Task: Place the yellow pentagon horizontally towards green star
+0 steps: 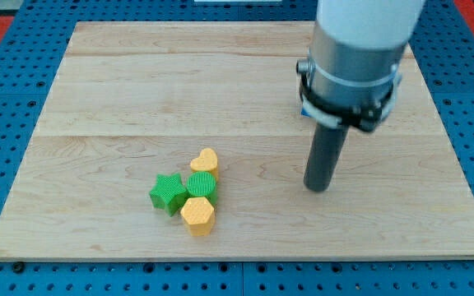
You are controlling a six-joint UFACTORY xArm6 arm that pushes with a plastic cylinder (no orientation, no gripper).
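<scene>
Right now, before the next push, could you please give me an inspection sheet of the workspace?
Surface: pale wooden board, flat, lying on a blue perforated base.
Job's things: yellow pentagon sits at the view's lower right of the green star, touching or nearly so.
Clutter: green round block and yellow heart stacked up the view in the same cluster, right of the star.
Grippers: none fitted; my tip rests on the board well to the view's right of the cluster, touching no block.
Cables: nothing seen.
Surroundings: red patches at the view's top corners; a white object at the top edge; a blue block partly hidden behind the arm.
</scene>
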